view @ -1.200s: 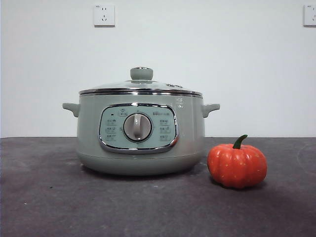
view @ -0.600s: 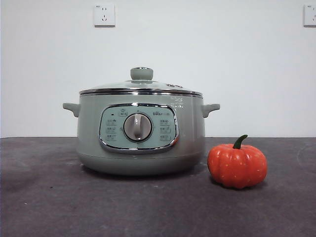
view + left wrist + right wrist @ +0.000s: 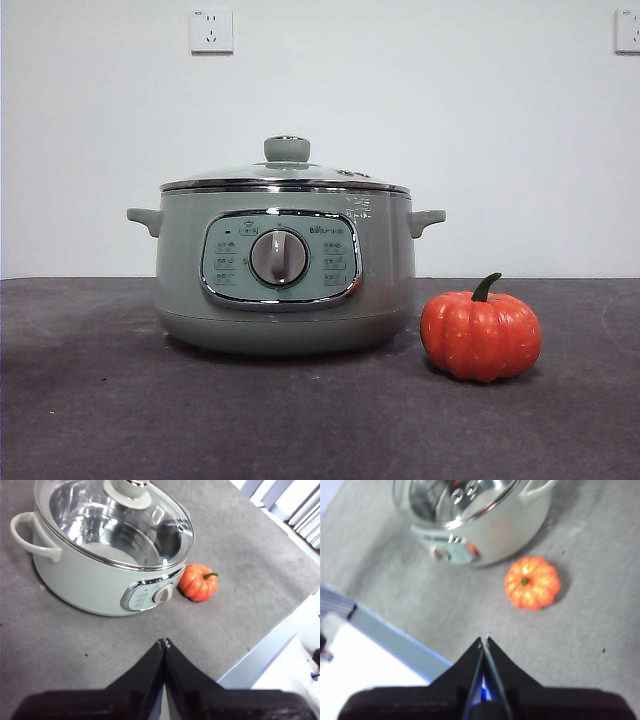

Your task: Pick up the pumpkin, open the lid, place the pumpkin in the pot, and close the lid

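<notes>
Pot upright on dark grey table, front panel and central dial facing front camera. Lid seated on pot, chrome rim flush all round, sage knob on top. Through the glass in left wrist view: shiny steel inner bowl, nothing seen inside.

Pumpkin on table just beside pot, on the panel side toward the right in front view, slightly nearer the camera than pot base. Upright, green stem curving up. Small gap to pot wall; not touching as seen from both wrist views.

Left gripper above bare table, well short of pot; jaws pressed together tip to tip, holding nothing. Pot, lid and pumpkin all ahead of it in that view, one side handle visible.

Right gripper above table, tips closed against each other, empty. Pumpkin nearest thing ahead of it, apart from the tips; pot further on, partly cut by frame edge. View slightly blurred. Table edge and pale floor area visible beside both grippers.

Neither arm visible in front view. Two wall sockets on white wall behind pot.
</notes>
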`<action>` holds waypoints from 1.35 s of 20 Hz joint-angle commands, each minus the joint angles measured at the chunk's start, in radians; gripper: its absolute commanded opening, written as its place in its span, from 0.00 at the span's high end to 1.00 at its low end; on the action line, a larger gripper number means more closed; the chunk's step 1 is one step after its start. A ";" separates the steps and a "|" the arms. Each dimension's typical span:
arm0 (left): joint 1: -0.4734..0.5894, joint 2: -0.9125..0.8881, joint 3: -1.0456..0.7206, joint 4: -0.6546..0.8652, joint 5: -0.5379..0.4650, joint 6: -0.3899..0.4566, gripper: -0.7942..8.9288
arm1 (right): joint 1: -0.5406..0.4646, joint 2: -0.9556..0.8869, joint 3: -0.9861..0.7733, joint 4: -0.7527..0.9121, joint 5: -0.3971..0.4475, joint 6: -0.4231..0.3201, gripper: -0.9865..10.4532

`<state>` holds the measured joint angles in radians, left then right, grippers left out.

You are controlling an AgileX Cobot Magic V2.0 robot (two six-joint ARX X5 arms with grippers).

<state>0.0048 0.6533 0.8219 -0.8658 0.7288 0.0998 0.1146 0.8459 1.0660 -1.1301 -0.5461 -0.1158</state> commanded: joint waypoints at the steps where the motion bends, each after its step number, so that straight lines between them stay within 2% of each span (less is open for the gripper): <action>1: 0.001 0.000 0.002 0.004 0.008 0.037 0.92 | 0.006 0.001 0.002 0.004 0.002 -0.025 0.91; 2: 0.001 0.000 0.002 0.009 0.007 0.035 0.90 | 0.006 0.000 0.002 0.004 0.002 -0.024 0.90; 3: 0.001 0.000 0.002 0.012 0.007 0.030 0.79 | 0.006 0.000 0.002 0.007 0.002 -0.024 0.88; 4: 0.001 0.000 0.003 0.014 0.005 0.027 0.59 | 0.006 0.000 0.002 0.008 0.002 -0.023 0.77; 5: 0.001 0.000 0.003 0.019 0.005 0.027 0.37 | 0.006 0.000 0.002 0.009 0.002 -0.017 0.61; 6: 0.001 0.000 0.003 0.021 0.006 0.024 0.25 | 0.006 0.001 0.002 0.012 0.002 -0.008 0.45; 7: 0.001 0.000 0.003 0.022 0.006 0.024 0.24 | 0.006 0.001 0.002 0.016 0.002 -0.005 0.34; 8: 0.001 0.000 0.003 0.022 0.006 0.024 0.24 | 0.006 0.001 0.002 0.018 0.002 -0.005 0.32; 13: 0.001 0.000 0.003 0.023 0.008 0.024 0.24 | 0.020 0.005 0.002 0.023 0.001 -0.005 0.33; 18: 0.001 0.000 0.004 0.027 0.008 0.023 0.24 | 0.108 0.066 0.002 0.058 0.013 -0.008 0.33; 21: 0.001 0.000 0.004 0.027 0.008 0.023 0.24 | 0.180 0.163 0.002 0.089 0.114 -0.017 0.33; 27: 0.001 0.000 0.004 0.027 0.008 0.023 0.24 | 0.298 0.406 0.002 0.220 0.265 -0.043 0.33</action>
<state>0.0048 0.6533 0.8230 -0.8444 0.7296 0.1158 0.4084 1.2396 1.0660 -0.9165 -0.2897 -0.1452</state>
